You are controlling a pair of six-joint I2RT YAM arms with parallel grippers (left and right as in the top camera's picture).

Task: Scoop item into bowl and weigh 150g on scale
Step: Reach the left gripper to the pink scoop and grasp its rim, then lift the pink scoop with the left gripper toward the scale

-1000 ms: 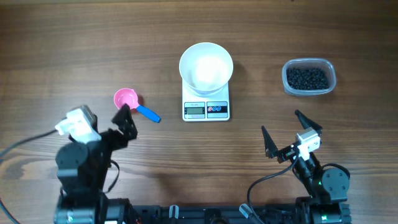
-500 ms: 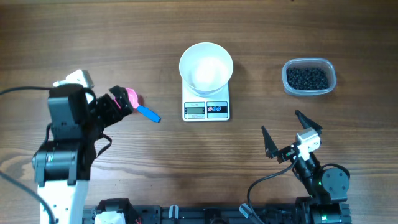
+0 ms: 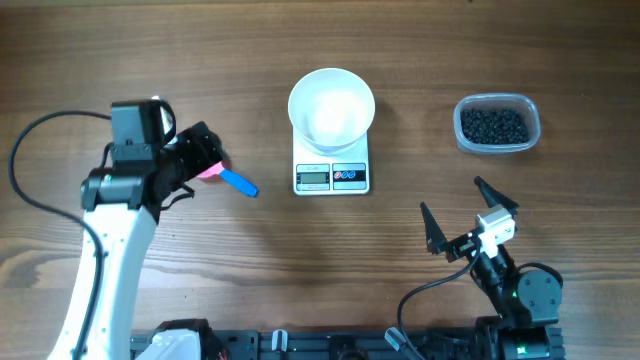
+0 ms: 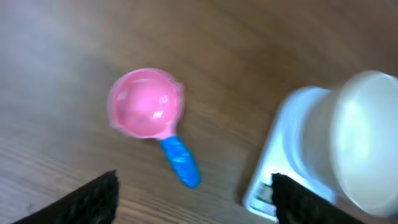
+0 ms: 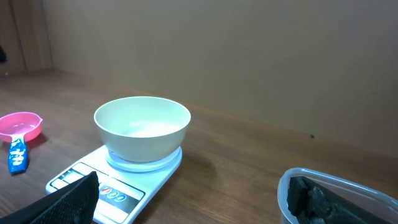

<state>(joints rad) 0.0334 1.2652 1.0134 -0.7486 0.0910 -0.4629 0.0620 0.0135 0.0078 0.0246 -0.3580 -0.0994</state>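
A pink scoop (image 3: 213, 171) with a blue handle (image 3: 238, 182) lies on the table left of the scale (image 3: 331, 176). The white bowl (image 3: 331, 108) stands empty on the scale. My left gripper (image 3: 205, 150) hovers over the scoop's cup, open; in the left wrist view the scoop (image 4: 146, 102) and its handle (image 4: 180, 163) lie ahead of the wide-apart fingers (image 4: 84, 200), untouched. The black beads (image 3: 493, 125) fill a clear tub at the right. My right gripper (image 3: 457, 212) rests open near the front edge, facing the bowl (image 5: 142, 127) and scale (image 5: 118, 180).
The clear plastic tub (image 5: 348, 190) stands to the right of the scale, with my right gripper's fingertip (image 5: 310, 194) in front of it. A black cable loops from the left arm (image 3: 105, 230) over the table's left side. Bare wood lies between scale and tub.
My left arm has moved a little forward and down to above the scoop, and its jaws have narrowed a little. The right arm, bowl, scale and tub have not moved.
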